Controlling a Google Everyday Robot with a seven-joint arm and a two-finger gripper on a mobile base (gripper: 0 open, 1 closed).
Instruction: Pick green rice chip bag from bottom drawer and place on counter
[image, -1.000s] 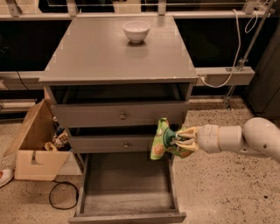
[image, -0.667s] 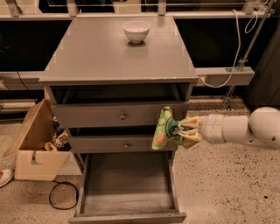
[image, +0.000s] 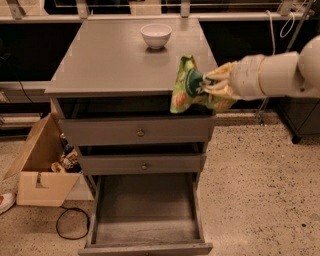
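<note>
bottom drawer (image: 147, 215): nearest, pulled fully out, bare plank floor showing, no bag in it; same as 0.7 s ago.
floor, L side: black cable (image: 65, 232) looped by drawer corner; open cardboard box (image: 42, 187) w/ small items inside, beside cabinet.
mid + top drawers: mid drawer (image: 142, 164) and top drawer (image: 140, 131) both pushed in, round knobs at centre.
gripper (image: 206, 86): comes in from R on a thick white arm (image: 275, 75), at counter's front-R corner; 0.7 s ago it was lower, level w/ the drawer fronts.
fingers (image: 220, 75): closed tight on the bag's R side.
green rice chip bag (image: 186, 90): held in the air, crumpled, roughly upright; overlaps counter's front-R edge, lower part hangs in front of that edge. Was down by top/mid drawer fronts before, so lifted. Not touching counter.
counter (image: 115, 65): flat grey top.
bowl (image: 156, 35): white, at far-centre of counter, well apart from bag, unmoved.
</note>
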